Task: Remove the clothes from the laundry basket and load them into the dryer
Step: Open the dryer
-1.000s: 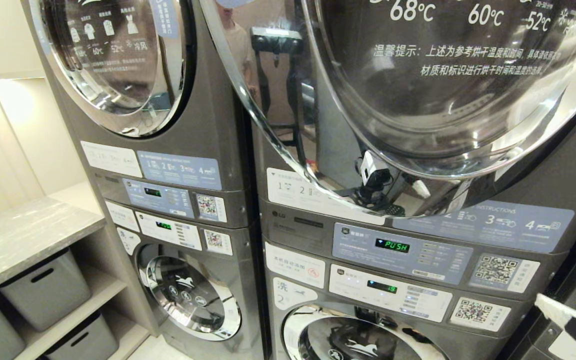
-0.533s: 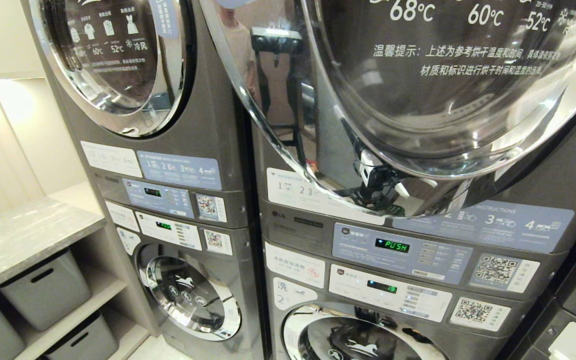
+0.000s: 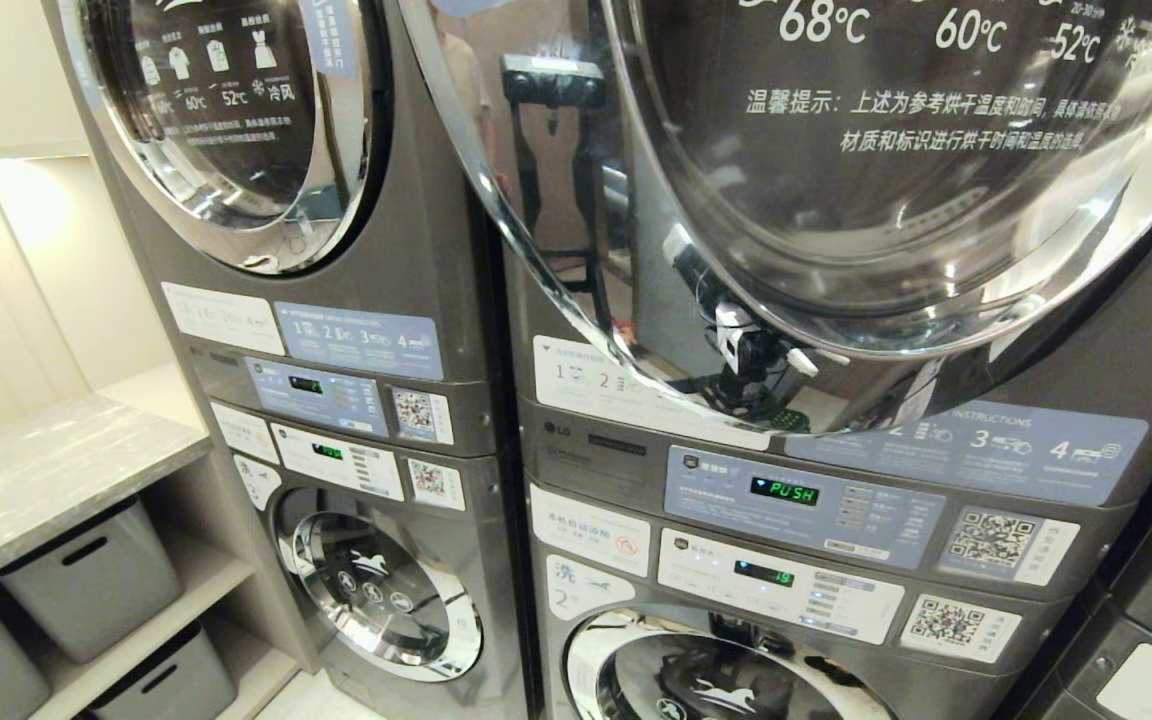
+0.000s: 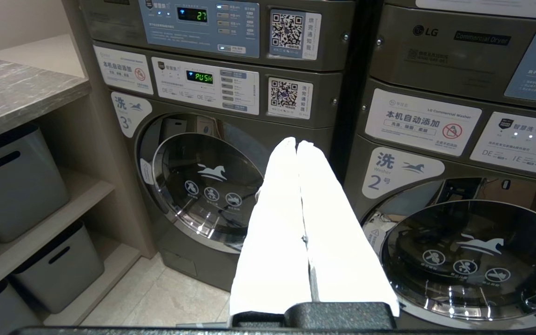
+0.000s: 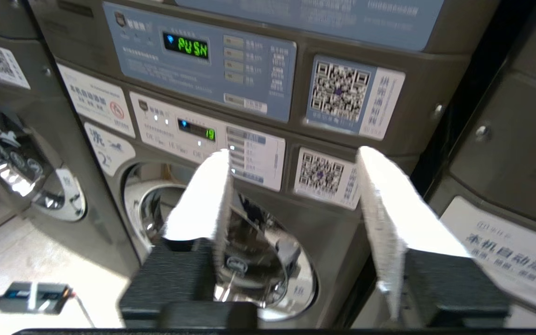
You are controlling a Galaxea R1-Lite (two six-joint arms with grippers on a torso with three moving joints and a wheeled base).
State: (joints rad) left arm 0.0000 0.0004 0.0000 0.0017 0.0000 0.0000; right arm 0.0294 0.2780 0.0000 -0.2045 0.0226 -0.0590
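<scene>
Dryer [image 3: 836, 200] door shut, display reads PUSH. Clothes and laundry basket not in any view. Right gripper [image 5: 296, 186] empty, fingers apart, low before the machines. Left gripper [image 4: 297, 145] pressed closed, idle. Risk: reaching for the basket unseen, grasping nothing.

Reading dryer [image 3: 1116, 330] door glass [image 3: 896, 150]: 68°C, 60°C, 52°C in white print. Dryer display [image 3: 784, 491] shows green PUSH; LG logo [image 3: 558, 429] at panel left; blue strip [image 3: 1036, 450] carries INSTRUCTIONS, steps 3, 4. Washer below [image 4: 463, 195]: sticker [image 4: 400, 173] reads Washer 2; display [image 5: 197, 130] shows 19. I read 27 on left stack dryer display [image 4: 192, 15], PUSH on washer 3 display [image 4: 199, 77].
</scene>
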